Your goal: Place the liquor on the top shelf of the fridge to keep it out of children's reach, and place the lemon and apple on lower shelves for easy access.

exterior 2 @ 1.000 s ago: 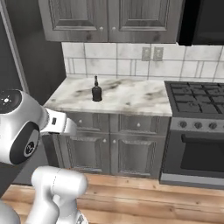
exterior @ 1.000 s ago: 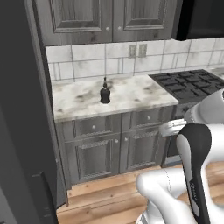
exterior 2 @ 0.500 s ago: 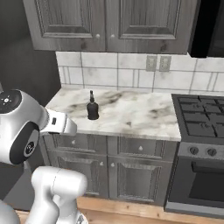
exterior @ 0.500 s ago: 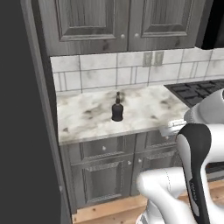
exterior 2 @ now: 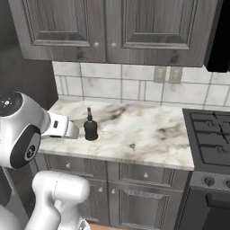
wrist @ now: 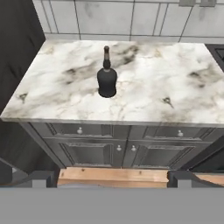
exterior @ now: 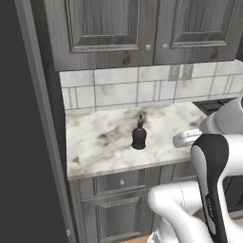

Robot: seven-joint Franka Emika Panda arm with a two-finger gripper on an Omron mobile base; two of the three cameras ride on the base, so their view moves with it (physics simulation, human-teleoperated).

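Hand view: you had the liquor upright on the marble counter, about midway between its front and back edges and somewhat left of its centre, nothing touching it. Brownish stopper up, squat dark body flat on the surface. The gripper was well short of the bottle, out in front of the counter's front edge, looking down at it. Both finger tips sat at the bottom of the frame far apart, so the jaws stood wide with nothing between them.

Left base view: the same bottle stood alone near the middle of the counter, clear of the tiled backsplash at the back edge. Grey wood-grain upper cupboards hung above it, and drawers and doors sat below the front edge. A tall dark panel ran down just past the counter's left edge; you couldn't tell from this whether it was the fridge. The white arm rose in the lower right, off the counter's right part, not in contact with the bottle.

Right base view: the bottle stood toward the left part of the counter, closer to the left edge than to the stove butted against the right edge. The arm's white link reached in just left of the bottle in the frame; whether the two touched wasn't readable from this angle. An outlet plate sat on the tiles behind.
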